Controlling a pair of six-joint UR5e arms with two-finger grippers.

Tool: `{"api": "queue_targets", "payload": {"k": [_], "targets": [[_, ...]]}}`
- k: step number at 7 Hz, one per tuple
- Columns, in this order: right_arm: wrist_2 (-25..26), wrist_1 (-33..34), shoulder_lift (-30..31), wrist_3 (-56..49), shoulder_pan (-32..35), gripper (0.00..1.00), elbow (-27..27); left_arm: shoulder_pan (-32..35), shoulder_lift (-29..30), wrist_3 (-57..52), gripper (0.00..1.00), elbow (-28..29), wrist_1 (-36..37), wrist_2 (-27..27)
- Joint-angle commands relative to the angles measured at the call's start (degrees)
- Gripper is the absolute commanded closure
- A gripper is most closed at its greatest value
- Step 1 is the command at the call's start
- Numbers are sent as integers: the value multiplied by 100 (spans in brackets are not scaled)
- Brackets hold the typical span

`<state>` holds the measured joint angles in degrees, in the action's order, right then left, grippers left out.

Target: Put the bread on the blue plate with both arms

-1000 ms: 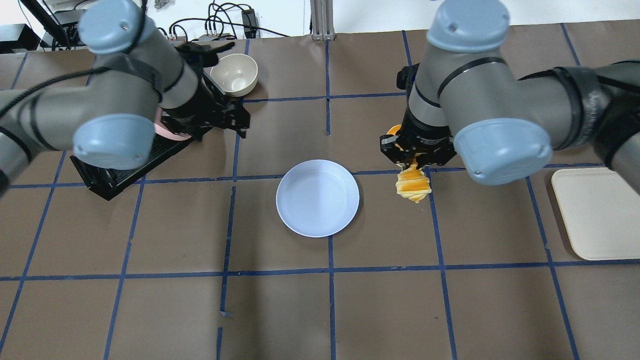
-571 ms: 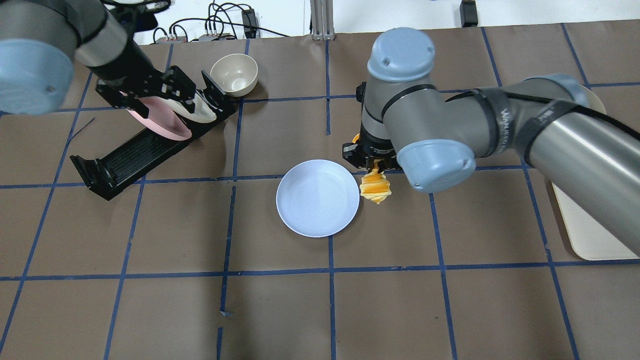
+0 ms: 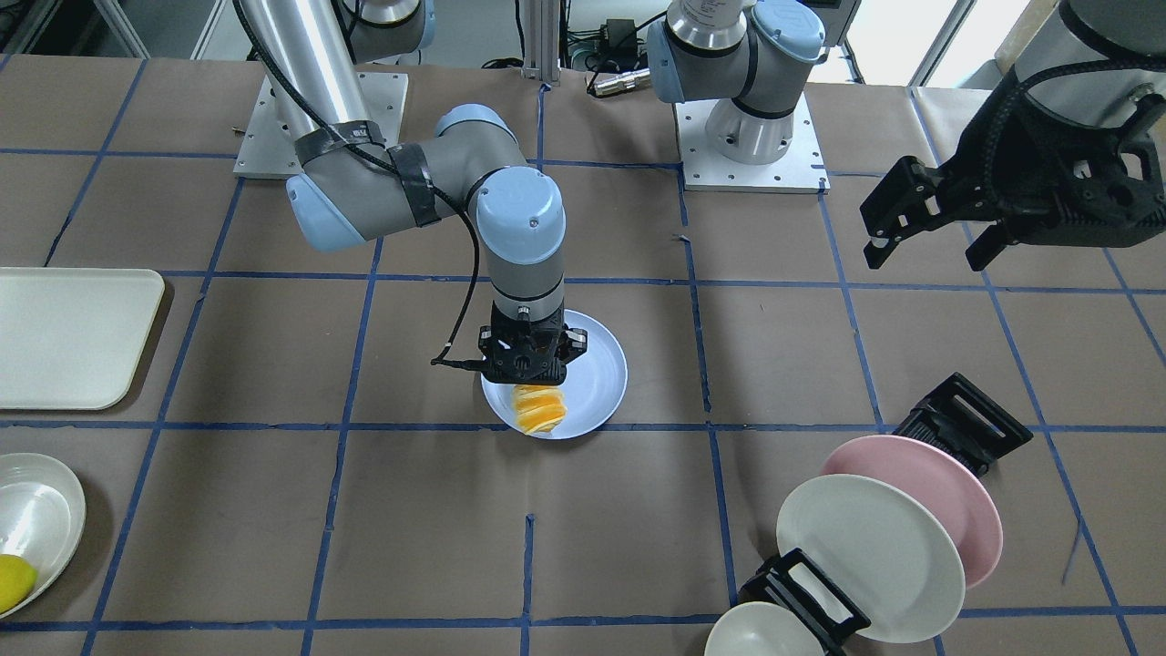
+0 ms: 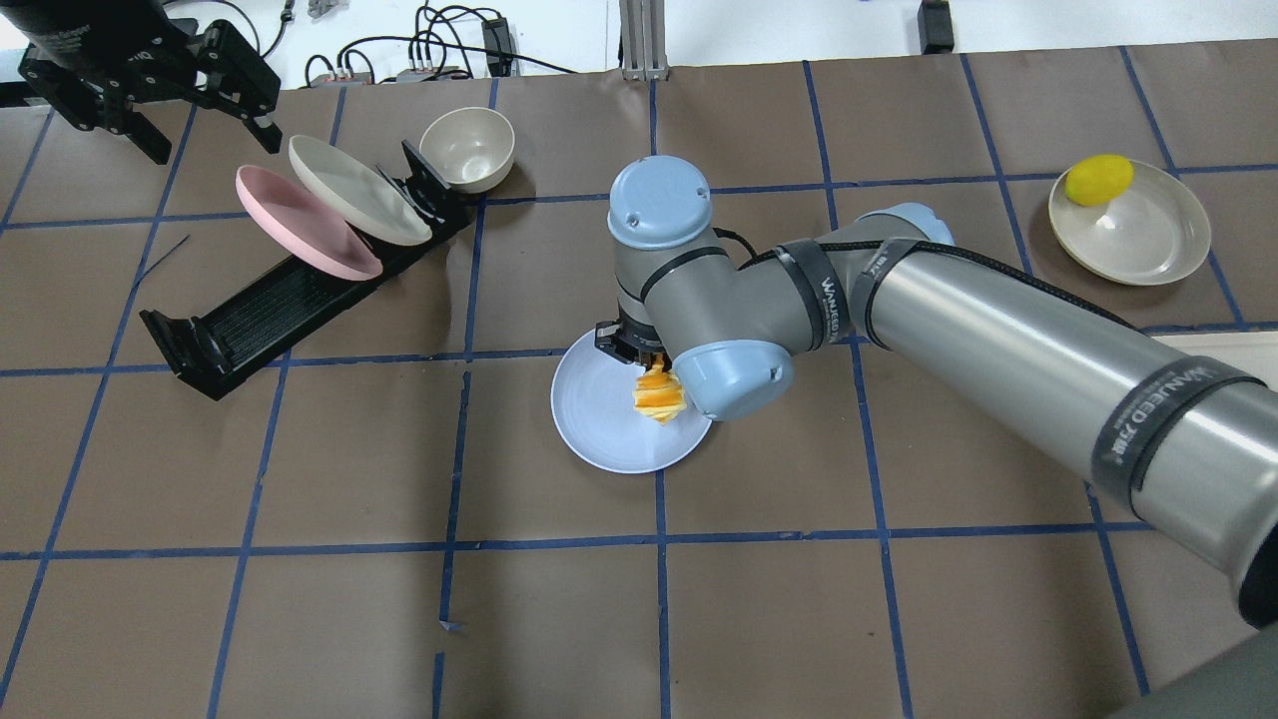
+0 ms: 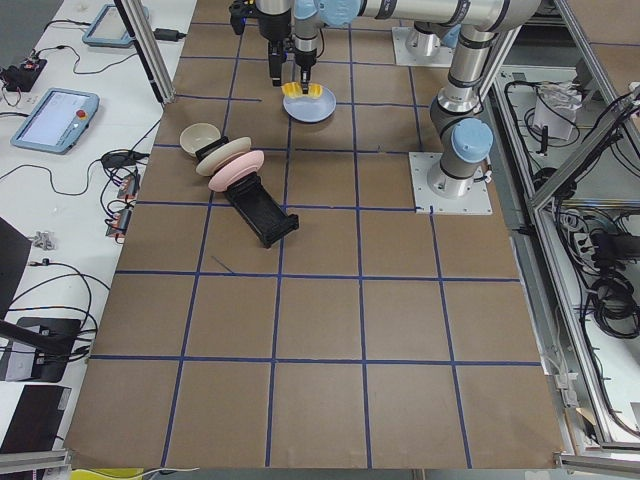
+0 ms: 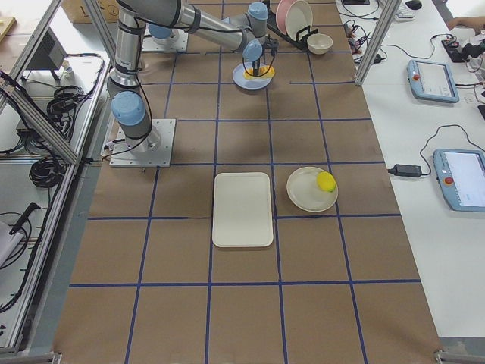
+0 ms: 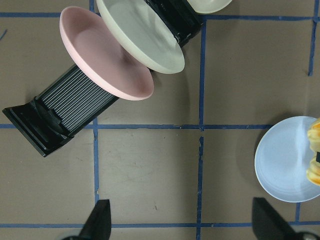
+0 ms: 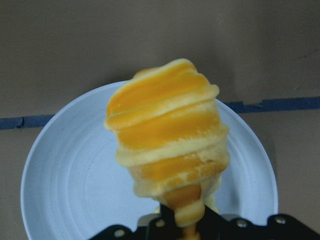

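Holding the bread (image 8: 167, 140) over the blue plate (image 4: 599, 419)

Pinching the loaf's narrow end in the right claw (image 8: 182, 226), fingers closed tight on it. Dangling it lengthwise above the blue plate's right-hand part, near the rim; cannot tell whether touching. Hovering with the left claw (image 4: 215, 140) spread wide and empty, well apart from the blue plate, beyond the pink plate (image 4: 300, 225) and cream plate (image 4: 354, 190) leaning in a black rack (image 4: 250, 315) on the desk (image 4: 899, 619).

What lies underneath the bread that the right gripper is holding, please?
The blue plate lies below the bread, pinched at one end by the right gripper. The bread covers part of the plate's middle; whether they touch cannot be told.
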<state>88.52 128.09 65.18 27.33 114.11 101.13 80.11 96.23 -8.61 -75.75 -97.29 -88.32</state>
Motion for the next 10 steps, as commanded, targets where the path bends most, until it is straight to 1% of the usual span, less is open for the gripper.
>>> {"api": "queue_targets", "payload": {"k": [1, 2, 3, 5, 6, 7, 8, 10], "targets": [[8, -64, 55, 0, 58, 94, 21, 4, -8, 0, 0, -36, -35, -27], [-10, -65, 47, 9, 137, 15, 4, 4, -42, 0, 0, -141, -35, -36], [-19, -38, 47, 1, 172, 0, -5, 4, -69, -9, 0, -203, -35, -45], [-19, 23, 47, -17, 173, 0, 47, 22, -69, 8, 0, -212, 0, 25], [-27, 32, 65, -87, 112, 0, -40, 5, -78, 0, 0, -221, 0, -9], [16, 23, 247, -505, -19, 0, -180, 4, -78, 0, 0, -221, -9, -18], [86, -64, 458, -1005, -325, 0, -312, 4, -78, 0, 0, -221, 0, 16], [104, -73, 1046, -2050, -1063, 0, -270, 22, -87, -9, 0, -221, -26, 8]]}}
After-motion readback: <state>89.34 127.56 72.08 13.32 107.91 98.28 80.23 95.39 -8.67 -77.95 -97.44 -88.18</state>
